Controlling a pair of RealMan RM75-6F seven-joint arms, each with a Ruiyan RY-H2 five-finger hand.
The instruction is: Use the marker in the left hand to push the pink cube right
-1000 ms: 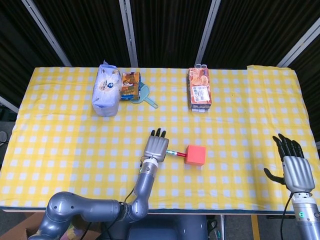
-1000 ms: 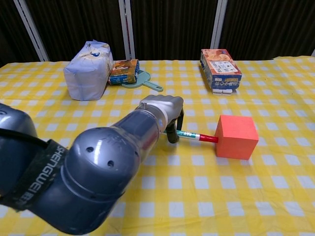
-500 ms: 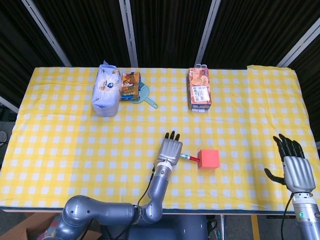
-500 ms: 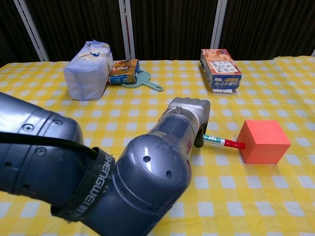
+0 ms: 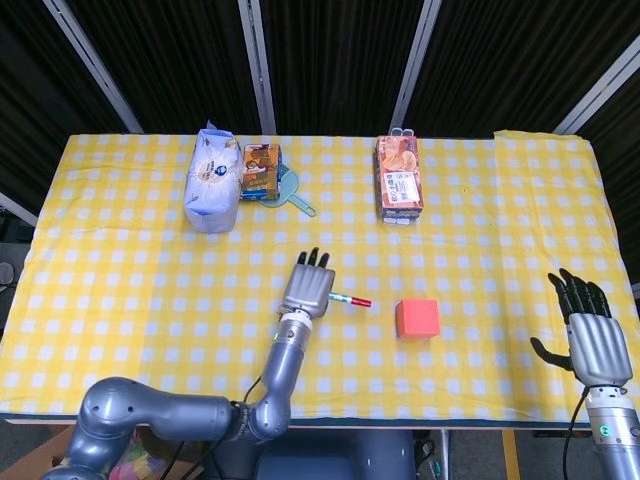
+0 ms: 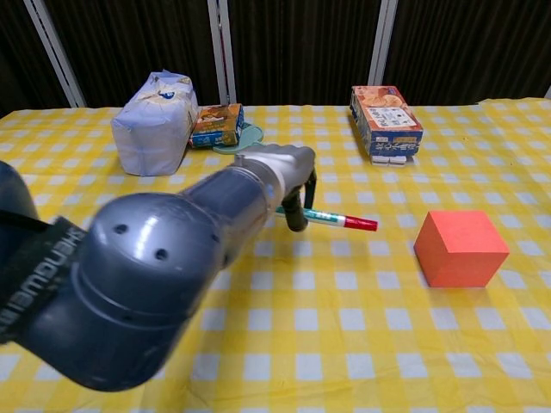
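The pink cube [image 5: 417, 318] [image 6: 460, 248] rests on the yellow checked cloth, right of centre. My left hand [image 5: 307, 285] [image 6: 284, 172] grips a marker [image 5: 350, 299] [image 6: 337, 220] with a green body and red cap, pointing right. The red tip hangs short of the cube's left side, with a clear gap between them. My right hand [image 5: 592, 335] hovers at the table's front right corner with fingers spread and nothing in it; the chest view does not show it.
Along the back stand a blue-white bag [image 5: 211, 177] [image 6: 153, 123], a small snack box [image 5: 260, 171] [image 6: 216, 126] on a teal scoop [image 5: 295, 196] [image 6: 256, 146], and an orange carton [image 5: 399, 178] [image 6: 385, 120]. My left forearm [image 6: 164, 275] fills the chest view's lower left.
The left hand pushed the cube rightward with the marker, then drew back left. The cube stays at its new spot and the marker tip no longer touches it.
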